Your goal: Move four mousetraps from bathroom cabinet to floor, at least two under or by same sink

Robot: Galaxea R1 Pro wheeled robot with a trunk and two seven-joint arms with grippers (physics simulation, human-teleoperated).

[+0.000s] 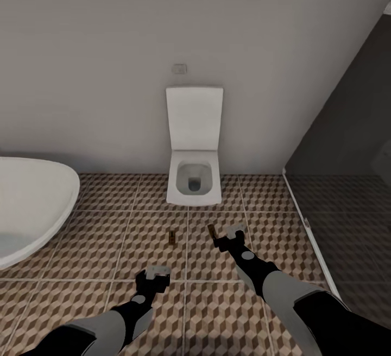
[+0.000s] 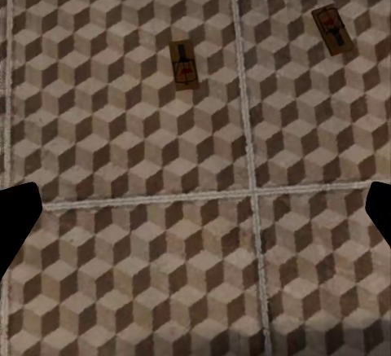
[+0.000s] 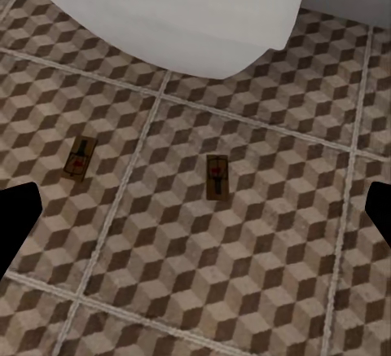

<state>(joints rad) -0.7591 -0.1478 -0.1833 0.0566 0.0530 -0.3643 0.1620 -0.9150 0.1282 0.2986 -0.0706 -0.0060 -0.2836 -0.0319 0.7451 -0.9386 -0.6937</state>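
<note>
Two mousetraps lie flat on the cube-patterned bathroom floor [image 1: 108, 247] in front of the toilet. One mousetrap [image 1: 172, 237] [image 2: 184, 65] [image 3: 79, 158] rests beside a grout line. The other mousetrap [image 1: 210, 229] [image 2: 332, 29] [image 3: 217, 177] lies just left of my right gripper [image 1: 231, 235], which hovers open above the tiles with nothing held. My left gripper [image 1: 153, 275] is open too, nearer to me and short of both traps. In both wrist views the dark fingertips [image 2: 16, 217] [image 3: 18, 224] stand wide apart. The cabinet and the bathroom sink are out of view.
A white toilet [image 1: 194, 182] [image 3: 187, 14] stands against the far wall with its lid up. A white oval bathtub [image 1: 32, 204] curves in at the left. A dark glass shower screen [image 1: 347, 182] with a white base rail bounds the right side.
</note>
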